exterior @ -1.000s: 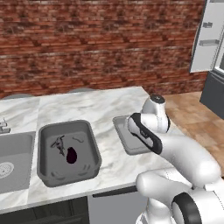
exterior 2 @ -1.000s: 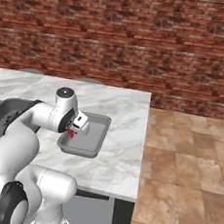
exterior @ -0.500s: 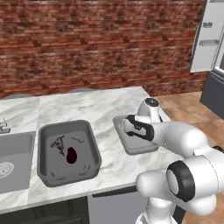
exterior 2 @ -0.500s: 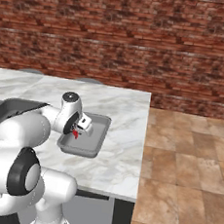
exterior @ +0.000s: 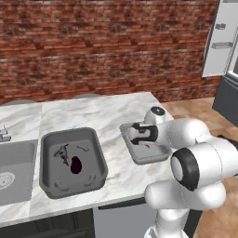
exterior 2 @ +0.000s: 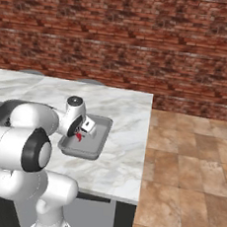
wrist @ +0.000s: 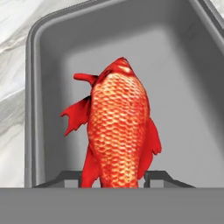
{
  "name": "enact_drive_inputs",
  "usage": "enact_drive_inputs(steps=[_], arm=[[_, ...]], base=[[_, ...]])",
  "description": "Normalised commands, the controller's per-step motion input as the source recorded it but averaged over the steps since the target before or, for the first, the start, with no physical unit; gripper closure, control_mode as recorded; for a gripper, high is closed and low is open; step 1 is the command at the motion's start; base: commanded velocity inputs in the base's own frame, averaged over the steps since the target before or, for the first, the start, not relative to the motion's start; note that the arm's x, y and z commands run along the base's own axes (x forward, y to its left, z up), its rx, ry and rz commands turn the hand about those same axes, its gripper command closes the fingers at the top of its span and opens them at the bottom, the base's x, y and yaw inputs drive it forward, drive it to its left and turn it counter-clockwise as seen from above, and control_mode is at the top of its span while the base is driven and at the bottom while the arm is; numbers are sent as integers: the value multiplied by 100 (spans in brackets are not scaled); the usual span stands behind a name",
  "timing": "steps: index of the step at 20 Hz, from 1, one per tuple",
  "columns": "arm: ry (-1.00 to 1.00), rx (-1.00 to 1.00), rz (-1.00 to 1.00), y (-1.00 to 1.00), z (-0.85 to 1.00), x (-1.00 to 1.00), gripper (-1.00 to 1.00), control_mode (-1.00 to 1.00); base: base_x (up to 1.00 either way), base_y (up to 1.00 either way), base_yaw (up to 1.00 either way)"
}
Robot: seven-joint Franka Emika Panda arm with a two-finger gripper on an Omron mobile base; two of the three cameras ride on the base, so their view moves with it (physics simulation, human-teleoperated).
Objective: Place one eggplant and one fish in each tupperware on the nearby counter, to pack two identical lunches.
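Observation:
My gripper point(wrist: 118, 177) is shut on the red-orange fish point(wrist: 118, 127), which is held roughly level just inside the smaller, lighter tupperware point(wrist: 183, 87). In the left base view the gripper point(exterior: 142, 138) sits over that tupperware point(exterior: 160, 151), and a sliver of the red fish point(exterior: 146, 145) shows under it. The right base view shows the fish point(exterior 2: 78, 137) beneath the hand, above the tupperware point(exterior 2: 101, 134). The large dark tupperware point(exterior: 95, 144) holds a dark purple eggplant point(exterior: 76, 165) and a dark grey fish point(exterior: 62, 152).
Both tubs stand on the marble counter point(exterior: 107, 114). A steel sink point(exterior: 14, 162) is inset at the left. A brick wall runs behind the counter. The fridge point(exterior: 223, 42) stands at the far right, past the tiled floor point(exterior 2: 190, 158).
The hand has come down toward the small tub with the red fish still in its grip, and the arm's elbow has risen higher.

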Motion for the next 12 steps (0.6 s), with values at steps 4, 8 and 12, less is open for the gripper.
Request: enact_drive_inputs(steps=[4, 8, 12], arm=[[0, 0, 0, 0, 0, 8, -100, -100], [-4, 0, 0, 0, 0, 2, -100, -100], [-8, 0, 0, 1, 3, 1, -100, -100]], base=[[0, 0, 0], [0, 0, 0], [0, 0, 0]])
